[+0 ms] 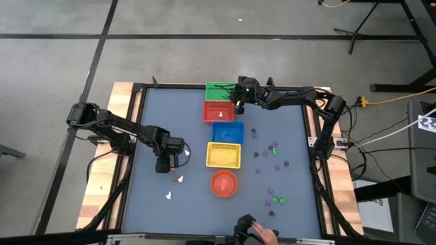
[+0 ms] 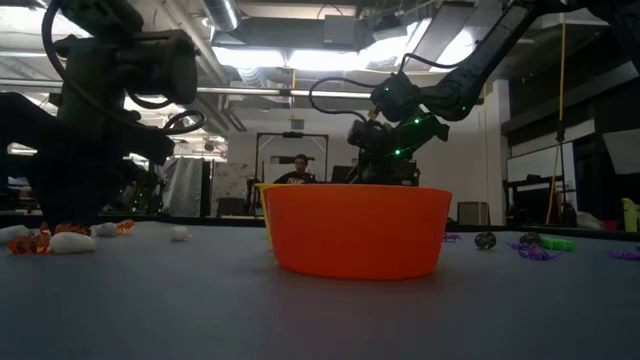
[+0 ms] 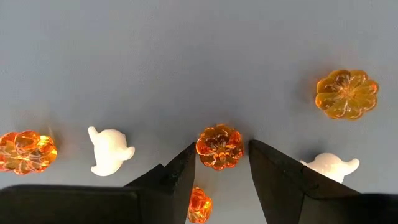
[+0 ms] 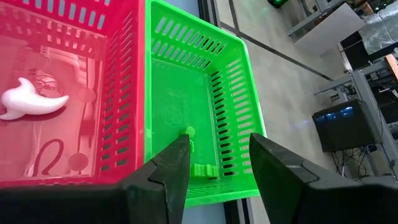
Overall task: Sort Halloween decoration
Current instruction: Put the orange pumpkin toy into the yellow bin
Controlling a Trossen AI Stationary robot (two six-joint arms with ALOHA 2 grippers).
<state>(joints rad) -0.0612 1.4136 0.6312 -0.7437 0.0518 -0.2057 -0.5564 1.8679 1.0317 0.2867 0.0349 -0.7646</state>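
The left gripper (image 3: pixel 219 163) hangs low over the surface (image 1: pixel 177 122) at the left, fingers apart, straddling an orange pumpkin (image 3: pixel 219 147) among ghosts and more pumpkins. To do this well, I'd settle straight down, centre the pumpkin, then close gently so it doesn't squirt out. The right gripper (image 4: pixel 219 158) hovers open over the green basket (image 4: pixel 233 68) at the far end; a green trinket (image 4: pixel 198 163) lies inside. No readable writing shows.
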